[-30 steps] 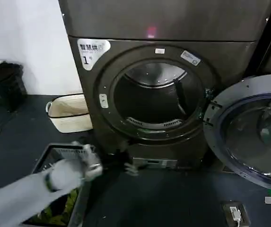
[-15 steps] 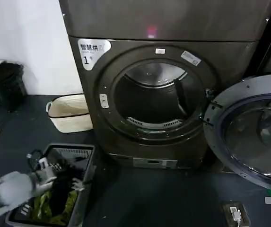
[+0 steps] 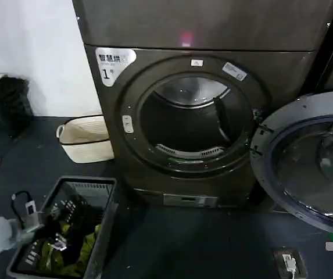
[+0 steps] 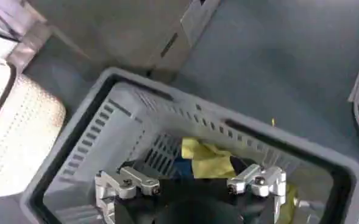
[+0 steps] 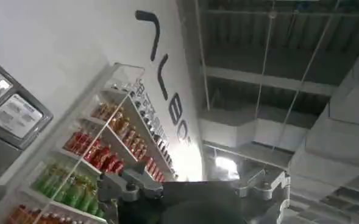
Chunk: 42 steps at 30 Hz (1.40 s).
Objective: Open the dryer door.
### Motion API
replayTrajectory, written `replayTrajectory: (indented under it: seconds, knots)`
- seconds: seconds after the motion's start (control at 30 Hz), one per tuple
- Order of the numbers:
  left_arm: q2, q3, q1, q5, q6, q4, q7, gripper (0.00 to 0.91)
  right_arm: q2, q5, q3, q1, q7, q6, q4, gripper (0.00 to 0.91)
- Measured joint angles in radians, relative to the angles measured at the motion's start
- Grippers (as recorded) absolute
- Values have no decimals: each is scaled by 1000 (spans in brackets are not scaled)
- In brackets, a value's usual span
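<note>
From the head view, going left to right: the left gripper [image 3: 50, 229] sits low at about 8 o'clock, over the near-left part of a grey slatted laundry basket [image 3: 105, 195]; its fingers stand wide apart with nothing between them, and the left wrist view confirms this, the left gripper [image 4: 191, 182] hanging spread above the basket [image 4: 88, 131], in which yellow-green cloth [image 4: 206, 158] and darker fabric lie; a black cable loop [image 3: 20, 200] shows just beside the arm. Behind the basket, toward 9 o'clock, a cream woven hamper [image 3: 85, 139] stands on the dark floor [image 3: 201, 244] against the white wall [image 3: 32, 52]; a black bag [image 3: 3, 107] lies at 9 o'clock.

At the centre, the dryer [image 3: 282, 70] stands with its white sticker marked "1" [image 3: 113, 61] at about 11 o'clock and its round drum opening [image 3: 192, 119] uncovered, the metal drum visible inside; the dryer door [image 3: 308, 160] is swung fully out on its hinge to 3 o'clock, grey inner face turned toward the camera, dark glass within its ring, well clear of the opening.

On the floor at 5 o'clock lies a small dark plate with a white plug [image 3: 288, 261].

The right gripper [image 5: 191, 185] points upward in the right wrist view, toward shelves of bottled drinks [image 5: 100, 152] and a ceiling; its fingers are spread, holding nothing.
</note>
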Motion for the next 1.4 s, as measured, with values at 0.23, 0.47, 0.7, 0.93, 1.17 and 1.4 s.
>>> replayTrajectory:
  seconds: [0.23,0.47,0.7,0.93,1.17,1.4]
  knots:
    - [26,0,6,28,6,57,31,907,-3,-4,4,2,0,5,-7,907]
    - [50,-2,16,67,13,69,26,907,-7,-3,3,5,-1,9,-12,907]
    - [51,-5,16,59,11,80,7,907,-9,-3,10,3,-2,13,-21,907]
    - [54,-5,18,65,10,83,14,907,-16,-4,11,4,-3,14,-25,907]
    - [63,-6,20,78,-9,77,38,907,-32,-4,19,3,-9,12,-29,907]
    - [70,-7,19,78,3,70,41,907,-34,-6,23,2,-10,14,-33,907]
